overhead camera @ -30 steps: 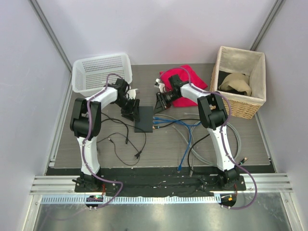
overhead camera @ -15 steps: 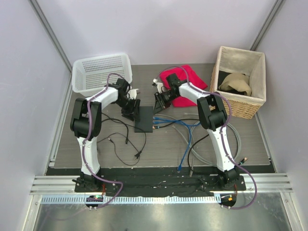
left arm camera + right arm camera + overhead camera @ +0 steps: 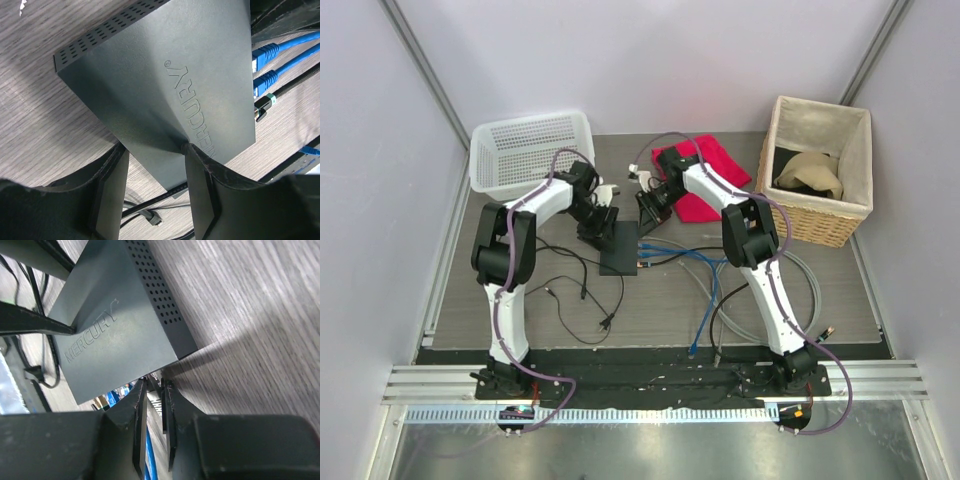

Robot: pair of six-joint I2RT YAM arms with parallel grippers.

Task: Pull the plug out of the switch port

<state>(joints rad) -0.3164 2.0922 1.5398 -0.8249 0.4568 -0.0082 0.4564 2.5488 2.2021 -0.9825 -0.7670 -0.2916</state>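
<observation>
Matte black flat switch box point(image 3: 619, 248) mid grey table point(image 3: 650, 310), probably light, slippy; left jaws half open pin its corner, right jaws nearly closed by blue plugs point(image 3: 264, 52), hold unclear. We'd pinch plug body.

The walls point(image 3: 650, 60) are plain and pale, almost white with a little violet, and they close the place at the back and on both sides. A grey metal post point(image 3: 420, 62) stands slanted in each far corner. The table top point(image 3: 650, 315) is grey, with a wood pattern. At its near edge lie an aluminium rail point(image 3: 430, 383) and a shiny steel sheet point(image 3: 650, 450). The light is soft and even.
</observation>
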